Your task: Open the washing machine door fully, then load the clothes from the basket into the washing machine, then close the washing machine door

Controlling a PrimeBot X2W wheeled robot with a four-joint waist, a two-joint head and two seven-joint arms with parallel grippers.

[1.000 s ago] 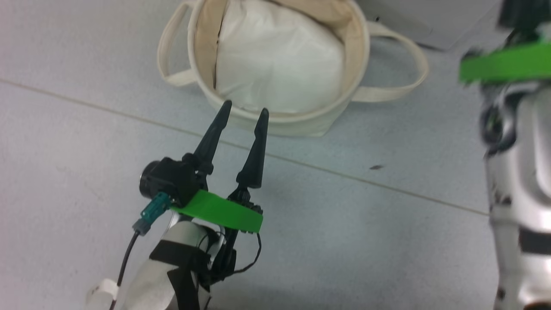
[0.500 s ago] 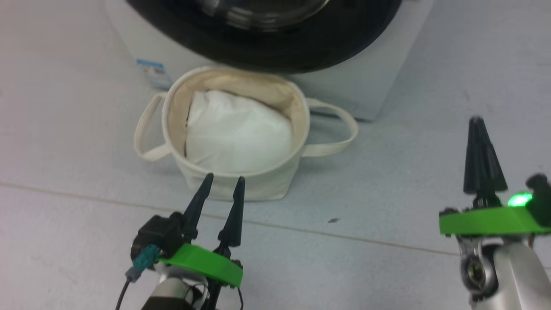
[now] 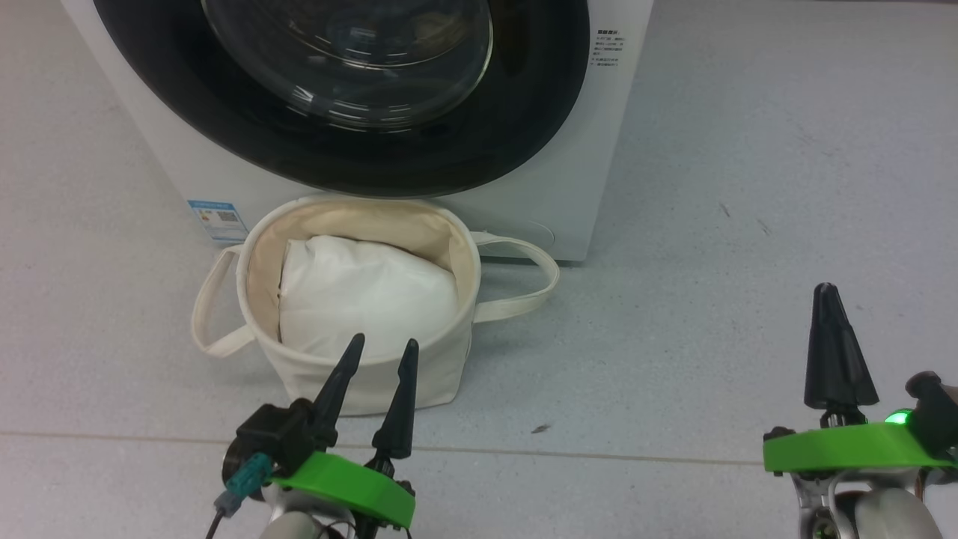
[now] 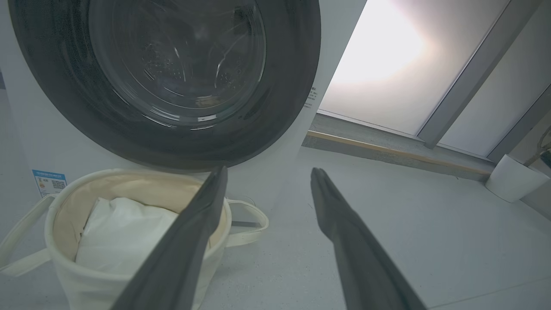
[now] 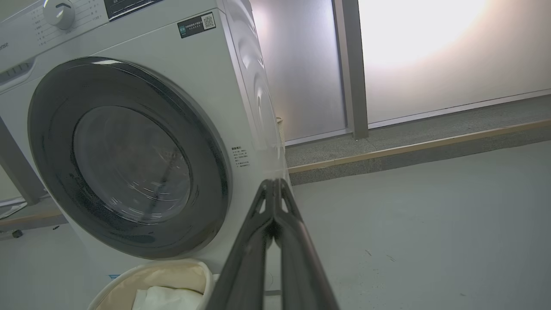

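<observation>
Nearest the robot, the left gripper hangs low over the floor with its two fingers spread and nothing between them, tips just short of the basket's front wall. The right gripper stands well apart on the other side, fingers pressed together on nothing. Beyond the left tips sits the basket, upright on the floor and touching or nearly touching the washer's foot, one loop handle trailing to the side. What lies in it is plain white padding. Behind it rises the washing machine, its blue-and-white label low on the front. The washing machine door sits flush in the cabinet, its glossy black rim unbroken around the domed glass. Reflections hide the drum, so I cannot tell whether the clothes lie inside. With the door shut and the basket down to its padding, the job reads as at its end rather than its start. If so, the next move calls only for both arms to stay clear of basket and door.
</observation>
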